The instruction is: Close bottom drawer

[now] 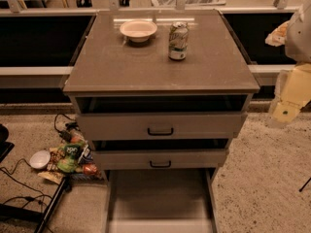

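Note:
The bottom drawer (160, 198) is pulled far out toward me, a long flat empty tray that reaches the lower edge of the view. Its handle does not show. Above it the middle drawer (194, 158) and the top drawer (121, 125) each stand slightly out, both with small black handles. My gripper (286, 108) hangs at the right edge of the view, to the right of the cabinet and higher than its top, well above and away from the bottom drawer. It touches nothing.
A white bowl (138, 29) and a drink can (178, 40) stand on the cabinet top (97, 67). A pile of snack bags (73, 158), a small white bowl (40, 159), cables and a black stand leg (51, 205) lie on the floor at the left.

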{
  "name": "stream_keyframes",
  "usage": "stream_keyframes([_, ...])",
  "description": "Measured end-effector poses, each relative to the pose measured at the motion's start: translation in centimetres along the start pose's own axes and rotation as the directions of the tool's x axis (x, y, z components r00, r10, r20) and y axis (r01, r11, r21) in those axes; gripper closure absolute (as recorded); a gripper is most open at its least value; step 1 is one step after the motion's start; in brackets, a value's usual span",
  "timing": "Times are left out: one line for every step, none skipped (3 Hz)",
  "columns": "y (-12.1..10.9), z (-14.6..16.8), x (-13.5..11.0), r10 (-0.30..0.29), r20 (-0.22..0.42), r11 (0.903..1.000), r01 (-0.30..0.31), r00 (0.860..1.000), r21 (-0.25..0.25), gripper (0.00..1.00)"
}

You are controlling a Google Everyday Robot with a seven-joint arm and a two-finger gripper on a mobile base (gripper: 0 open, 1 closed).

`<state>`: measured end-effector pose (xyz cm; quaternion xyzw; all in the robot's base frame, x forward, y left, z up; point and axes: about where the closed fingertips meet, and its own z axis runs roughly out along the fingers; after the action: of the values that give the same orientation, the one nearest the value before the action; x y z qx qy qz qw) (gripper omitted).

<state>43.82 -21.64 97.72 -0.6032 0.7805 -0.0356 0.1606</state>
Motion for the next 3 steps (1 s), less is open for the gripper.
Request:
stream_keyframes([0.0, 0.0, 0.0, 0.000, 0.000, 1.0000, 0.000, 1.000, 0.000, 0.00])
stream_keyframes([1.5, 1.4, 0.7, 0.022, 0.011, 0.9998, -0.022, 1.000, -0.003, 0.00])
stream_keyframes([5.1, 4.8, 2.5, 0.075, 0.076, 0.9972, -0.075, 0.994, -0.007, 0.00])
